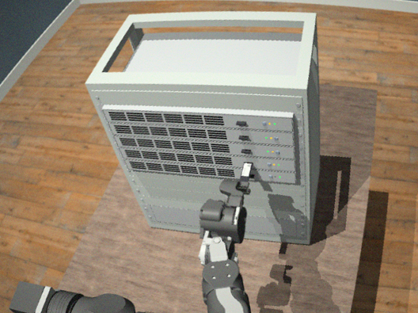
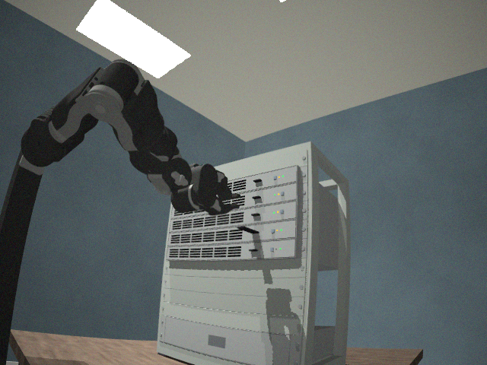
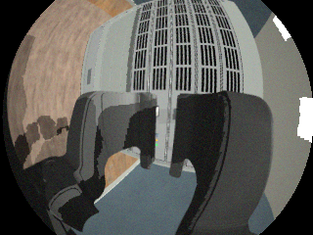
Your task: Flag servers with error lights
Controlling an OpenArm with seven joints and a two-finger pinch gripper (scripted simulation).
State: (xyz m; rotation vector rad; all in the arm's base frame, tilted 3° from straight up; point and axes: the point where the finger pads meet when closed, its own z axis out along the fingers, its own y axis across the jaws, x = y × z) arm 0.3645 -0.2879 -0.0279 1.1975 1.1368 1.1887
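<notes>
The rack [image 1: 197, 85] [image 2: 236, 283] stands upright with five servers. The top four show yellow lights, as on the top server [image 1: 269, 123] [image 2: 279, 177]; the bottom one shows only green. Locate buttons, such as the fourth server's [image 1: 269, 165] [image 2: 272, 230], look pale blue-grey; I cannot tell whether any is lit. The fourth information tag [image 1: 246, 169] [image 2: 247, 229] is pulled out. The top [image 1: 241, 123] [image 2: 257, 180], second [image 1: 244, 138] [image 2: 256, 197] and third [image 1: 246, 151] [image 2: 256, 214] tags stick out only a little, like the bottom tag [image 2: 253, 250]. My gripper [image 1: 245, 187] [image 2: 237, 200] [image 3: 166, 133] is nearly closed, empty, in front of the servers.
The rack stands on a wooden table top [image 1: 104, 246] [image 2: 90, 345]. The arm reaches in from the front left. Its shadow falls on the rack's lower front. Vent grilles [image 1: 174, 135] [image 2: 208, 237] fill the servers' left part.
</notes>
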